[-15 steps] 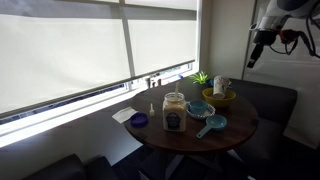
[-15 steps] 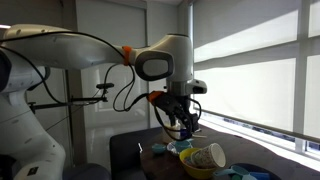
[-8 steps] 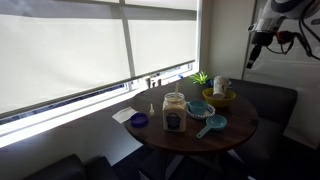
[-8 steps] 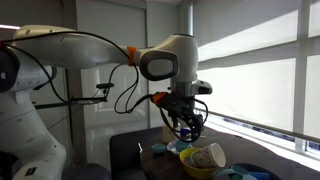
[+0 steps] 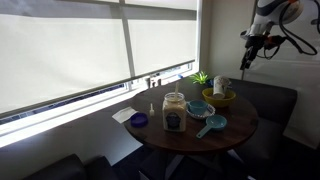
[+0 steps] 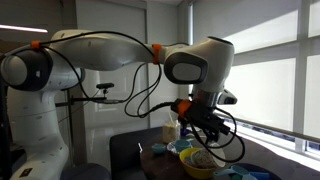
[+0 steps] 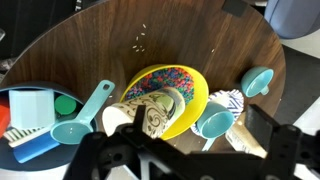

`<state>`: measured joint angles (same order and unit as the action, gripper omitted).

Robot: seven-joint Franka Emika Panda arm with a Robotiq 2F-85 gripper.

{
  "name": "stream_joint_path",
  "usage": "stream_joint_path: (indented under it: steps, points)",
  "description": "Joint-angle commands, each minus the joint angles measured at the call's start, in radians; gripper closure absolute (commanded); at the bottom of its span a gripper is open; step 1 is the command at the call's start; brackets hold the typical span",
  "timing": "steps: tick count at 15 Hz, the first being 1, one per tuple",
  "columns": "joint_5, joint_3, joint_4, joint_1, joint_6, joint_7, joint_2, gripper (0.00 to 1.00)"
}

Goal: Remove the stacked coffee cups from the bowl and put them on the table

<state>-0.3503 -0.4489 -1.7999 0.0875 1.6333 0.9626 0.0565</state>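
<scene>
The stacked coffee cups [image 7: 148,112] are cream with a dark pattern and lie tilted in the yellow bowl [image 7: 193,88], which stands on the round dark brown table [image 7: 180,35]. In an exterior view the cups [image 5: 221,85] rise from the bowl [image 5: 220,98] at the table's [image 5: 238,125] far side. My gripper [image 5: 246,62] hangs high above the bowl. In the wrist view its jaws [image 7: 190,160] are spread wide and empty, directly over the bowl. In an exterior view the gripper [image 6: 207,137] hangs above the cups and leaves most of them in view.
A labelled glass jar [image 5: 174,112], a light blue bowl [image 5: 200,109], a blue scoop [image 5: 211,125] and a small purple lid [image 5: 139,120] share the table. A plant [image 5: 200,77] stands by the window. The wrist view shows a teal scoop [image 7: 80,118] and a teal cup [image 7: 258,80] beside the bowl.
The arm has moved only a little; in one exterior view the gripper now hangs above the cups. The cups and the bowl have not moved.
</scene>
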Motion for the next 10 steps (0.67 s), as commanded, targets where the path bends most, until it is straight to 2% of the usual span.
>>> stream_joint_path:
  steps: [1, 6, 10]
  points:
    - [-0.084, 0.062, 0.202, 0.084, -0.028, -0.062, -0.174, 0.0]
    - [-0.121, 0.155, 0.34, 0.155, -0.006, -0.195, -0.282, 0.0]
    - [-0.097, 0.215, 0.424, 0.189, -0.065, -0.268, -0.355, 0.0]
